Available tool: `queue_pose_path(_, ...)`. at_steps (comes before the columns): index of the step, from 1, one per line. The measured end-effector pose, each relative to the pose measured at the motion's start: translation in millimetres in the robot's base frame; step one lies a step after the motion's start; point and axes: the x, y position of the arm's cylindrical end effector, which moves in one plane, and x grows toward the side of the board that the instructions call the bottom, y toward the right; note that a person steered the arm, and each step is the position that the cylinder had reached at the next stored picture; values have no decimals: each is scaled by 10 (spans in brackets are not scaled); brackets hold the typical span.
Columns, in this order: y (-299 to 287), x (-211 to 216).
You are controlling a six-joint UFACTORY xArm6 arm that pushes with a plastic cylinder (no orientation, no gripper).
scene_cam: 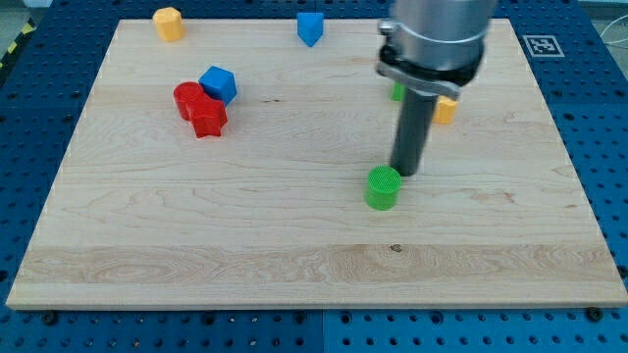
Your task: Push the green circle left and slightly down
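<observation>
The green circle [383,187] is a short green cylinder standing right of the board's middle, toward the view's bottom. My tip [405,175] is the lower end of the dark rod. It sits just to the right of and slightly above the green circle, touching or almost touching its upper right edge. The arm's grey body hangs above it at the view's top.
Two red blocks [200,108] and a blue block [219,83] cluster at the upper left. A yellow block [169,23] and a blue block [310,28] lie at the top edge. An orange block [445,110] and a green block [397,92] show partly behind the arm. The wooden board [294,265] lies on a blue perforated table.
</observation>
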Motion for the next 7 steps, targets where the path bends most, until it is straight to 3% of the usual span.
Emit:
queue_pose_path(1, 191, 155)
queue_pose_path(2, -76, 263)
queue_pose_path(7, -2155, 749)
